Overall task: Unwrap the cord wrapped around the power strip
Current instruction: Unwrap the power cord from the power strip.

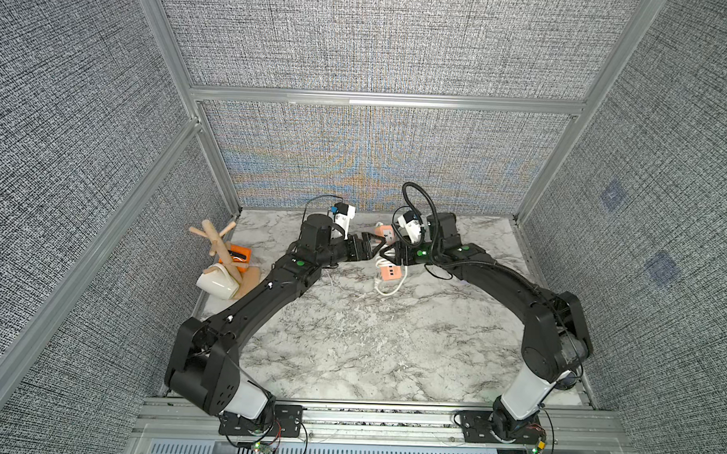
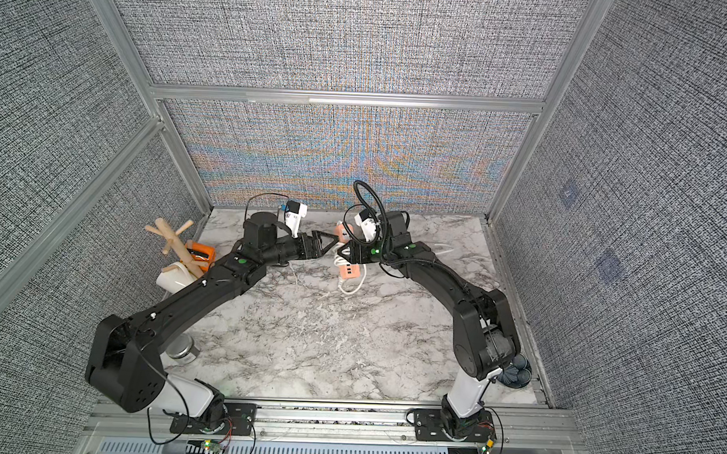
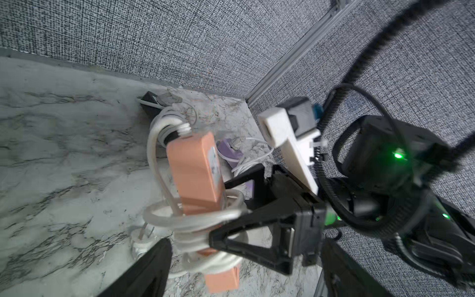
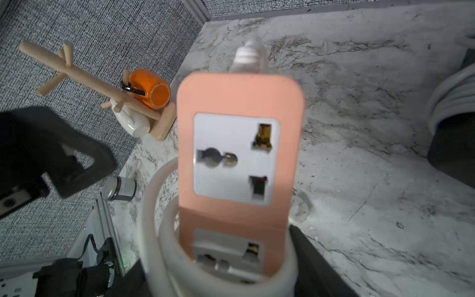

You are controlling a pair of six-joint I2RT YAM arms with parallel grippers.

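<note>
A salmon-pink power strip (image 1: 391,272) (image 2: 349,272) hangs tilted above the marble table at the back centre. Its white cord (image 3: 195,223) is coiled several times round its middle, and one loop (image 1: 389,288) droops below. My right gripper (image 4: 223,277) (image 1: 394,254) is shut across the strip and the coils. My left gripper (image 3: 244,277) (image 1: 371,243) is open just to the strip's left, with its fingers either side of the strip's lower end (image 3: 223,280). The white plug (image 3: 141,236) dangles beside one left finger (image 3: 151,270). The sockets (image 4: 236,156) face the right wrist camera.
An upright wooden mug tree (image 1: 221,248) with a white mug (image 1: 218,285) and an orange mug (image 1: 238,255) stands at the left edge. A metal can (image 2: 183,348) stands near the left arm's base. A purple item (image 3: 228,151) with a thin cable lies at the back right.
</note>
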